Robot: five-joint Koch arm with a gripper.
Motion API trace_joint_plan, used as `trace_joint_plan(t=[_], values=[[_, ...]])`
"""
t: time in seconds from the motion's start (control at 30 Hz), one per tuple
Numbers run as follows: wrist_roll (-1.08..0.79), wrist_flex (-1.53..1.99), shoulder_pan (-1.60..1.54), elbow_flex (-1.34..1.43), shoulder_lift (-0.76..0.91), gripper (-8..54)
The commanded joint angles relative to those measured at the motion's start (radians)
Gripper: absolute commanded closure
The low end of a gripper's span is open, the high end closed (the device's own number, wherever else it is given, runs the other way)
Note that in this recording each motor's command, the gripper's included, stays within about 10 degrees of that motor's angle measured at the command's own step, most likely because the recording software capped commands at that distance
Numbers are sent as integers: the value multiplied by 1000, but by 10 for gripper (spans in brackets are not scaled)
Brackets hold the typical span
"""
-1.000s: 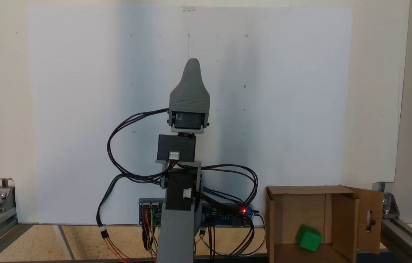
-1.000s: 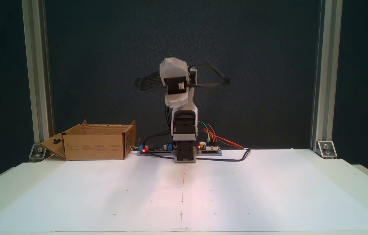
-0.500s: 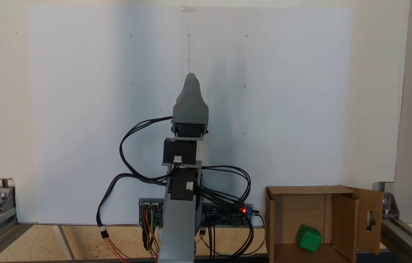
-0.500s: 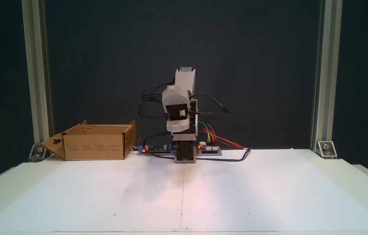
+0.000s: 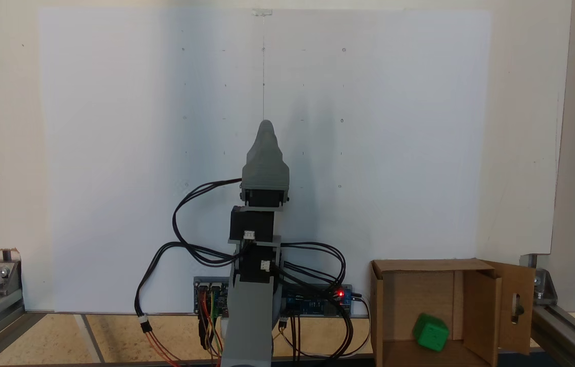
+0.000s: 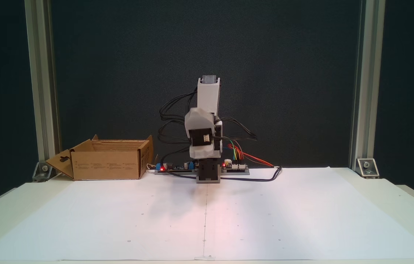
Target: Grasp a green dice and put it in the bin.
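The green dice (image 5: pixel 430 332) lies tilted on the floor of the brown cardboard bin (image 5: pixel 430 265), at the lower right of a fixed view. The same bin (image 6: pixel 106 165) stands left of the arm's base in another fixed view, its walls hiding the dice. My gripper (image 5: pixel 266 125) is held out in front of the arm's base at the middle of the table, well apart from the bin. It hangs low in front of the upright arm (image 6: pixel 200 152). Its jaws lie one behind the other, so only one tip shows, with nothing visible in it.
White paper (image 6: pixel 207 216) covers the table in front of the arm. Circuit boards with lit red LEDs (image 5: pixel 339 294) and loose black cables (image 5: pixel 185 244) sit around the base. Aluminium frame posts (image 6: pixel 42 91) stand at both sides, with corner brackets (image 6: pixel 366 167).
The arm has folded down and back toward its base; the gripper tip has drawn in and sunk lower. The dice and bin have stayed put.
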Motion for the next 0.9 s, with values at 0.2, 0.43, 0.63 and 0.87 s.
trace_joint_plan(t=[0.2,0.43,0.63,0.87], values=[[6,-129,-6,110,117,18],[3,-124,9,112,115,10],[3,-100,12,112,114,11],[3,-83,11,110,112,11]])
